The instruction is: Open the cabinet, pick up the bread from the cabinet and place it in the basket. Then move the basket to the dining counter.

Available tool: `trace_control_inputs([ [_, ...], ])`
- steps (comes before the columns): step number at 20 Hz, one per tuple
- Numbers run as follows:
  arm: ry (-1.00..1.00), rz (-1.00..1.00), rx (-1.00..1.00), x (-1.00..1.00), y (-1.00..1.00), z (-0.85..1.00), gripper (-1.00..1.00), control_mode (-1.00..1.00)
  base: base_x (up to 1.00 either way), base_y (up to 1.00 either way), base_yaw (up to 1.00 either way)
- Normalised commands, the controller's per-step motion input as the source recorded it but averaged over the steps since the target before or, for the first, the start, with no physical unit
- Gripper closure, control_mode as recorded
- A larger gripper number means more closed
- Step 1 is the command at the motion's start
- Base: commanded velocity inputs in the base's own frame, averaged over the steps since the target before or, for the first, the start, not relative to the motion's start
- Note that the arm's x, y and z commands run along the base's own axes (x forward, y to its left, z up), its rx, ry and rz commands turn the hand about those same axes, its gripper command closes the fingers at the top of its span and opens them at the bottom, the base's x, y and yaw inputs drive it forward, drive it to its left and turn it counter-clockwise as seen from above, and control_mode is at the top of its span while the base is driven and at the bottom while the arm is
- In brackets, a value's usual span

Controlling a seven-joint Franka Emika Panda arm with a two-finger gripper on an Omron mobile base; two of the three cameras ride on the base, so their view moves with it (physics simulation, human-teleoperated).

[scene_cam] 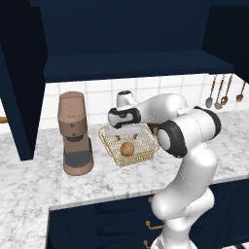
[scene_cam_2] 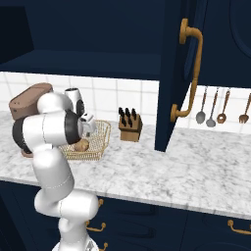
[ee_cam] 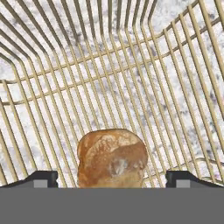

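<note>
The golden wire basket stands on the marble counter beside the coffee machine. The round golden-brown bread lies on its mesh floor. My gripper hangs just above it inside the basket, pointing down. In the hand view the bread sits between my two fingertips with a gap on each side, so the gripper is open and holds nothing. From the right I see the basket and the bread partly behind my arm. The navy cabinet overhead stands open. The dining counter is out of view.
A brown coffee machine stands left of the basket. A knife block sits to its right. The open cabinet door with a brass handle hangs over the counter. Utensils hang on the tiled wall.
</note>
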Motion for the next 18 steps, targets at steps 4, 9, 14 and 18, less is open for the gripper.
trace_control_inputs([
  [4,-0.16,-0.07,0.07,-0.79,-0.40,0.34,-1.00,-1.00,0.00,0.00,0.00],
  [9,-0.15,-0.07,0.25,-0.75,-0.90,0.36,-1.00,-1.00,0.00,0.00,0.00],
  [14,-0.07,-0.03,0.18,-0.71,-0.56,0.34,-1.00,-1.00,0.00,0.00,0.00],
  [18,0.09,0.00,0.03,-0.07,-0.21,0.04,-1.00,-1.00,0.00,0.00,0.00],
])
